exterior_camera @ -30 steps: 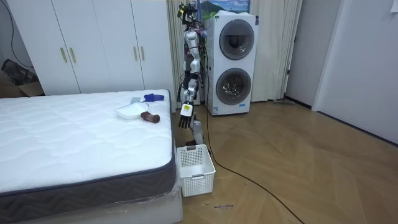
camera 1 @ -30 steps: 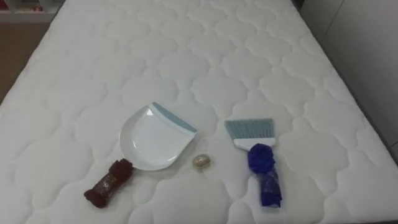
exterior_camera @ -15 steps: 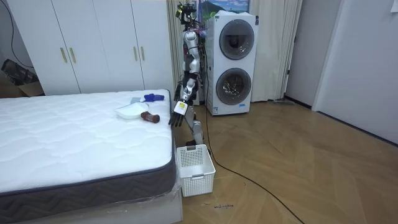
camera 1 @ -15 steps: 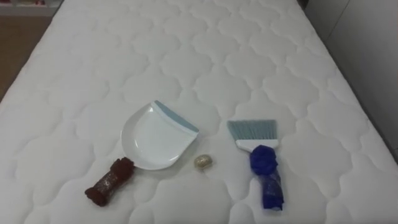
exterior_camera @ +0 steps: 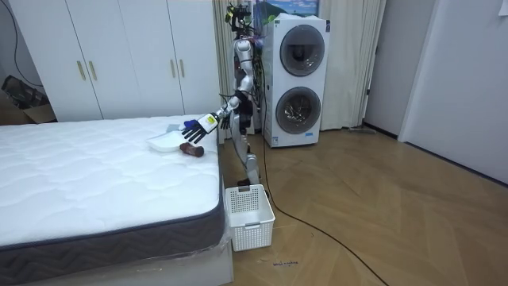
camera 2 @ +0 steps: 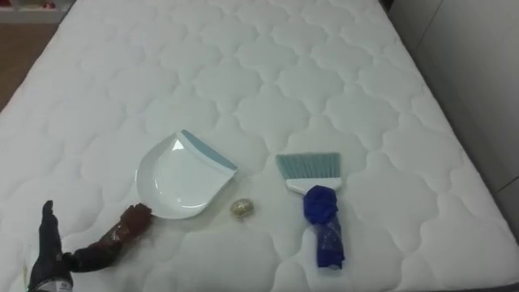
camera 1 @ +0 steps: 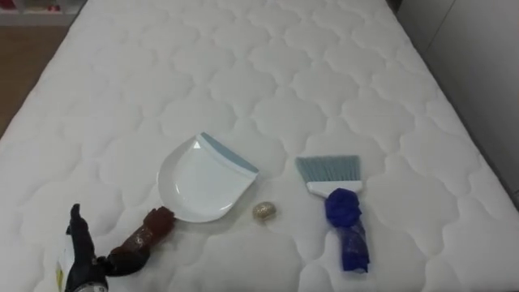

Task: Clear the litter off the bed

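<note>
- Where the white quilted mattress (camera 1: 324, 65) nears the robot, the white plastic dustpan with a blue-grey lip (camera 1: 199, 180) lies flat. Its long axis runs on a diagonal: the straight lip faces away and to the right, and its brown wrapped handle (camera 1: 144, 237) points back toward the robot's left.
- The hand brush with pale blue bristles and a blue wrapped grip (camera 1: 336, 203) lies well to the right of the pan. Its bristles point away from the robot, its grip points toward it, and its axis is nearly straight with a slight lean.
- A small crumpled pale ball (camera 1: 264, 211) rests between them, just beside the pan's near rim and apart from the brush.
- The left hand (camera 1: 81, 264) comes in at the lower left, partly cut off by the frame edge. Its fingers are uncurled, standing up together, with only the thumb reaching to the near end of the brown handle. Whether the thumb touches it is hard to make out.
- In the room view the robot stands at the bed's corner, in front of stacked white washing machines (exterior_camera: 298, 79), with its left arm stretched over the mattress. A white slatted plastic basket (exterior_camera: 250, 214) sits on the floor against the bed.
</note>
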`<state>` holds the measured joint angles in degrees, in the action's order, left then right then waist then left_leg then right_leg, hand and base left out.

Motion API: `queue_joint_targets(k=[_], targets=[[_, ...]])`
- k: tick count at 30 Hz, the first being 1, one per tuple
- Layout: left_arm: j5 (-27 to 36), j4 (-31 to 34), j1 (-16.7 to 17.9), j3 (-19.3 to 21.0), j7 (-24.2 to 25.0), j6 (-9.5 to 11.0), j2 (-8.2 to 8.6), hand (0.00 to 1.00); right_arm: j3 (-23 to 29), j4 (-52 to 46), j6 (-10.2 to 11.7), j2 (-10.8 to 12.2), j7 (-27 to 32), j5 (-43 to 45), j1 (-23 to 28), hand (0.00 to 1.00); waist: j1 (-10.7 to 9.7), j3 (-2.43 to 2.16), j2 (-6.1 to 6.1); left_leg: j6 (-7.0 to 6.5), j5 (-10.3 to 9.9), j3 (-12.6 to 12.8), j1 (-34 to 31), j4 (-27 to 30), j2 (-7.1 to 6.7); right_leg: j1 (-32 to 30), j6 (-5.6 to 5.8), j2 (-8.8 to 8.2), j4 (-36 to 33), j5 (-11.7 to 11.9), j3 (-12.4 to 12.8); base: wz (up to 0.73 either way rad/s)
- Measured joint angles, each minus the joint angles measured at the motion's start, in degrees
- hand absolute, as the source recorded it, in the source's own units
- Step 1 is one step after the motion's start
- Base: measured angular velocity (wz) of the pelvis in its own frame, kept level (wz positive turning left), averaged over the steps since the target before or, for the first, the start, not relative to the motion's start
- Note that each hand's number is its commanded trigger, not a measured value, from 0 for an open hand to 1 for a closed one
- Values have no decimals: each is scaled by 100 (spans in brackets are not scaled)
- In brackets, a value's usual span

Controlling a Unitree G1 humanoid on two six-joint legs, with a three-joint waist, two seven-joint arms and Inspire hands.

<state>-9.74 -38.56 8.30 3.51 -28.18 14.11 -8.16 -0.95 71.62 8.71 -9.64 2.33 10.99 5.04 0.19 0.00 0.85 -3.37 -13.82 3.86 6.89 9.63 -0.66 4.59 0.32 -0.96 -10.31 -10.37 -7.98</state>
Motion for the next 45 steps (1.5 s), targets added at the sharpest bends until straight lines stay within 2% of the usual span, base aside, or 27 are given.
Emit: queue_joint_targets(k=[6, 10, 15, 21, 24, 26, 28, 33, 35, 40, 45], targets=[[-332, 368, -30, -215, 5, 22, -48, 0, -35, -215, 1, 12, -46, 0, -1, 0, -4, -7, -7, 0, 0, -2, -131, 69, -2, -115, 0, -11, -16, 0, 2, 0], [-502, 412, -242, -327, 5, 25, -98, 0, -69, -278, -2, 12, -61, -105, -19, 0, -16, 2, -19, 0, 0, -54, -262, 130, -1, -198, -9, -14, -31, 6, -33, 6], [-459, -53, -608, -604, 2, 21, -166, 0, -284, -142, -11, -1, -83, -386, -257, 0, -68, 15, -43, 2, 3, -93, -593, 271, 6, -483, -33, -21, -53, 67, -98, 3], [-495, -321, -697, -839, 45, 2, -163, 0, -469, -25, -116, -4, -47, -447, -518, 0, -147, 29, -45, 1, 3, -78, -907, 356, 15, -789, -40, -5, -64, 116, -22, -4], [-510, -661, -899, -948, 125, 0, -185, 0, -553, 76, -124, -13, -39, -429, -686, 0, -188, 61, -68, 1, 3, -77, -1028, 389, 15, -908, -39, -16, -110, 120, -43, 0], [-686, -879, -1032, -1000, 128, 8, -184, 0, -576, 233, -128, -18, -4, -400, -880, 0, -261, 113, -111, 1, 3, -82, -1150, 465, 12, -1015, -39, -29, -165, 120, -76, 4], [-697, -1169, -1229, -1028, 124, 6, -188, 0, -623, 264, -125, -17, 37, -424, -977, 0, -286, 145, -153, 1, 3, -82, -1282, 541, 6, -1148, -38, -48, -222, 119, -97, 0], [-683, -1559, -1788, -1014, -1, 7, -218, 0, -666, 415, -115, -28, 98, -425, -1184, 0, -316, 179, -207, 0, 3, -78, -1598, 631, 11, -1457, -39, -67, -347, 118, -170, 2], [-682, -1645, -2030, -1016, -57, 19, -238, 0, -683, 461, -114, -29, 191, -442, -1267, 0, -322, 212, -244, 0, 3, -75, -1751, 720, 8, -1620, -40, -91, -454, 118, -169, 0], [-685, -1901, -2321, -1018, -160, 18, -309, 0, -927, 461, -115, -39, 280, -524, -1376, 0, -316, 228, -264, -4, 6, -58, -2032, 846, 8, -1967, -44, -111, -673, 115, -176, -4], [-682, -1968, -2365, -1019, -159, 18, -370, 0, -1180, 451, -111, -93, 300, -641, -1418, 0, -286, 246, -251, -4, 5, 22, -2189, 934, 10, -2188, -66, -173, -865, 97, -173, -5]])
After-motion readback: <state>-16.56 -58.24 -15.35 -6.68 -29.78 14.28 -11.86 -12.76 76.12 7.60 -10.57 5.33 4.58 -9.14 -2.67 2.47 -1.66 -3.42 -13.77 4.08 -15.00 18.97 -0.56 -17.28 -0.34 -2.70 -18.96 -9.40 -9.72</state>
